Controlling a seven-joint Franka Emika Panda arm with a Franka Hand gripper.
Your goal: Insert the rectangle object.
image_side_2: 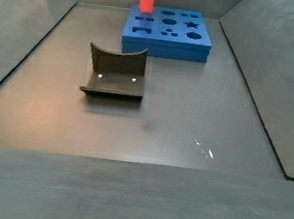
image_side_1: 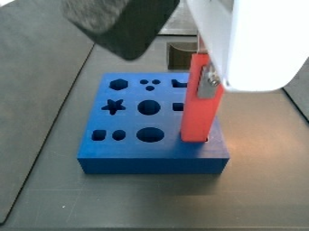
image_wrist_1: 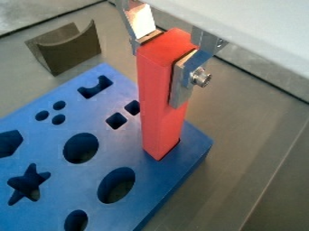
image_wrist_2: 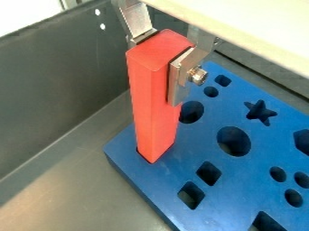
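Pincer (image_wrist_1: 168, 56) with flat silver plates clamped on top part of long red-orange bar (image_wrist_1: 161, 99), standing upright at corner of blue block with shaped holes (image_wrist_1: 72, 149), bottom end at hole, maybe partly in, more pushing down left.

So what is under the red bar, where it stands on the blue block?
The rectangle object, upright in the end effector, meets the blue block near one corner. Around its foot a dark slot edge shows. How deep the bar sits is covered by the bar itself.
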